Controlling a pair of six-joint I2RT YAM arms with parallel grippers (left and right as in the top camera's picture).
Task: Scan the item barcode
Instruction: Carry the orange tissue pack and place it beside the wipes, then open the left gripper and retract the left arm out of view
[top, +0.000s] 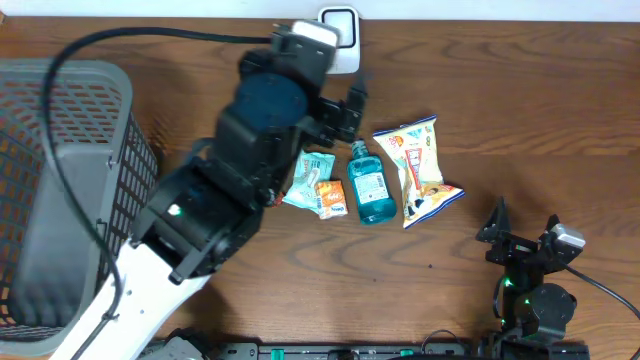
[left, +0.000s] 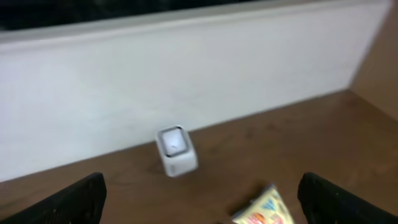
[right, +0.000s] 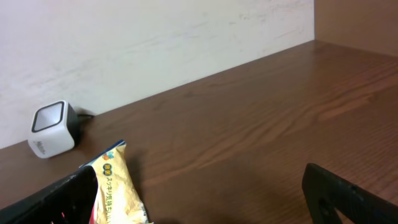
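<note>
left hand (top: 346, 110) spread wide, empty, high over table; scanner (left: 175, 149) beyond

A shop checkout mock-up is indicated by a mesh basket (top: 125, 180), a barcode scanner (left: 175, 148) and packaged snacks (top: 420, 170).

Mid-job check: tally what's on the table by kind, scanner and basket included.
Snack bag: 1
Blue bottle: 1
Small packets: 3 (teal-white packet, orange packet, orange-red packet)
Scanner: 1
Basket: 1
Total: 7
</note>
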